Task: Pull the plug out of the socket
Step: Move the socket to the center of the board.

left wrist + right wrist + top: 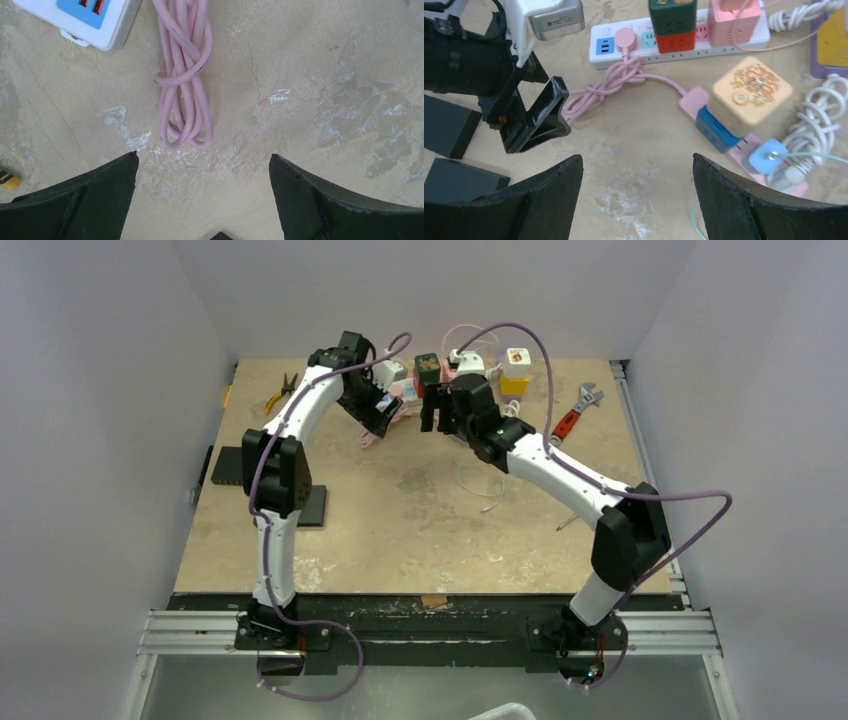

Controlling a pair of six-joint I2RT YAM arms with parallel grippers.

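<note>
Pliers (pixel 283 392): far left of table (pixel 400 530); yellow handles; lying flat.
Black pads (pixel 228 468): at left table edge, beside elbow of left arm.
Left gripper (pixel 202 157): released; fingers spread wide with nothing between them. Positioned over bare table, just short of the looped end of the pink cable.
Pink cable (pixel 185 75): bundled and knotted on itself; lies flat. One end runs up to the pink plug, the other runs right to the pink strip.
White strip (pixel 674 45): lies flat at far centre of table; blue USB panel at its left end.
Pink plug (pixel 625 37): round; seated in white strip, in the socket just right of the USB panel. No finger touches it.
Green-red cube (pixel 672 22): plugged into white strip, right of pink plug.
Right gripper (pixel 636 159): released; fingers wide apart and empty. Held above table on the near side of both strips, across from left gripper.
Pink cube (pixel 734 17): on white strip, right of green-red cube.
Pink strip (pixel 694 97): lies diagonally, near and right of white strip. Carries a blue adapter (pixel 716 132) with a yellow cube (pixel 751 95) on top, then a light-blue plug (pixel 766 156).
White coil (pixel 819 135): cable bundle touching right side of pink strip.
Wrench (pixel 572 415): far right of table; red handle.
</note>
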